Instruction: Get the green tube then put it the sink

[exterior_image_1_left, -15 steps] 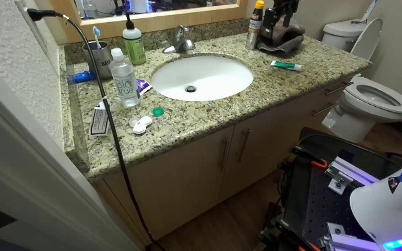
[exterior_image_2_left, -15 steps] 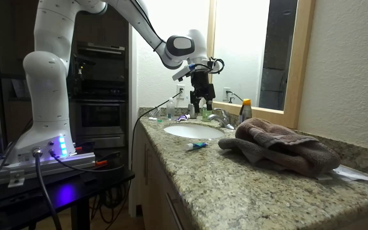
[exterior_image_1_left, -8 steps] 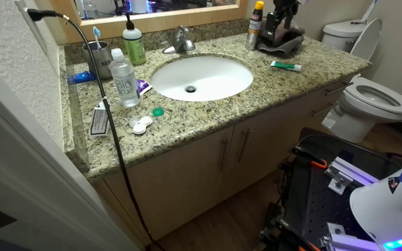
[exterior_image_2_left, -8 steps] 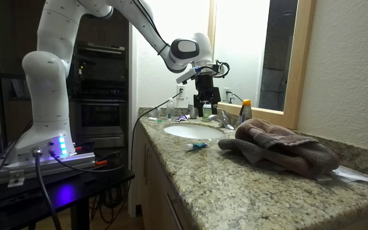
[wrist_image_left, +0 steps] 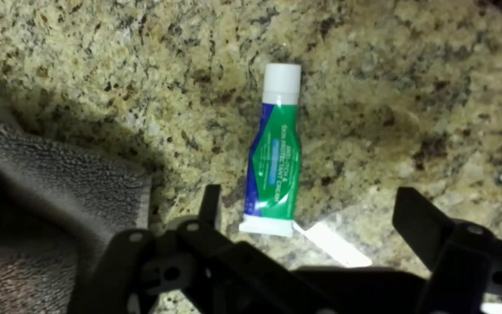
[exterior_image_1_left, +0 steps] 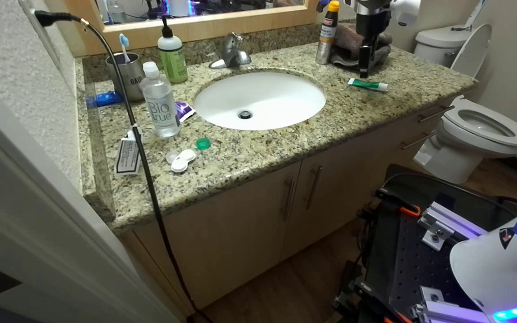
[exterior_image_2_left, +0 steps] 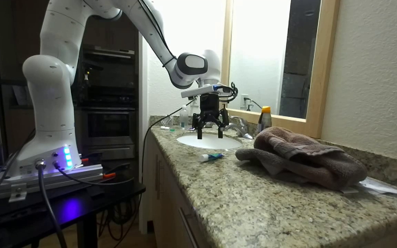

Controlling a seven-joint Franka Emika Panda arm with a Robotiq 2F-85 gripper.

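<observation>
The green tube (wrist_image_left: 277,161) lies flat on the granite counter, with a white cap and a pale crimped end. It shows in both exterior views (exterior_image_1_left: 367,85) (exterior_image_2_left: 214,157), right of the sink in one of them. My gripper (wrist_image_left: 307,189) is open and empty, pointing down above the counter. In the wrist view the tube's crimped end appears between the fingers, closer to the left finger (wrist_image_left: 211,205). The gripper also shows in both exterior views (exterior_image_1_left: 364,74) (exterior_image_2_left: 210,137), above and apart from the tube. The white oval sink (exterior_image_1_left: 281,98) also shows partly behind the gripper (exterior_image_2_left: 210,144).
A crumpled grey-brown towel (exterior_image_2_left: 302,158) lies close to the tube; it also shows in the wrist view (wrist_image_left: 81,174). A yellow-capped can (exterior_image_1_left: 327,36) stands beside the towel. The chrome faucet (exterior_image_1_left: 231,54) is behind the sink. A clear bottle (exterior_image_1_left: 159,105) stands at the sink's far side.
My gripper has come lower, toward the counter and the tube. It has also turned, so both spread fingers show side by side in an exterior view. The tube has not moved.
</observation>
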